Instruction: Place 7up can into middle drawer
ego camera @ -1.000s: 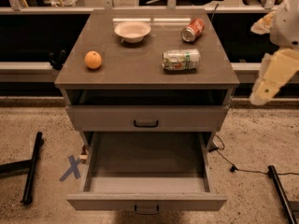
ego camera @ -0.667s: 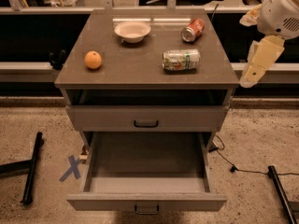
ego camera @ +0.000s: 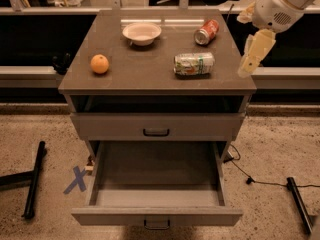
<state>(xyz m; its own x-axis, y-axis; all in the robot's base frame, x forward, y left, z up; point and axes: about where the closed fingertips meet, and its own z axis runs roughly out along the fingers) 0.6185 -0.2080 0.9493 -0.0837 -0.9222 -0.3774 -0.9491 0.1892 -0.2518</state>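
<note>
The 7up can (ego camera: 194,64) lies on its side on the cabinet top (ego camera: 150,71), right of centre, green and white. The middle drawer (ego camera: 157,179) is pulled out wide and its tray holds nothing. My gripper (ego camera: 252,54) hangs at the cabinet's right edge, about a hand's width right of the can and slightly above the top, not touching it. Its pale cream fingers show, pointing down.
A red-orange soda can (ego camera: 207,32) lies at the back right. A white bowl (ego camera: 142,33) stands at the back centre. An orange (ego camera: 99,64) sits at the left. The drawer above (ego camera: 156,126) is shut. A blue X (ego camera: 76,180) marks the floor at left.
My arm has moved left, from well off the cabinet's right side to its right edge near the 7up can. Nothing on the cabinet has moved.
</note>
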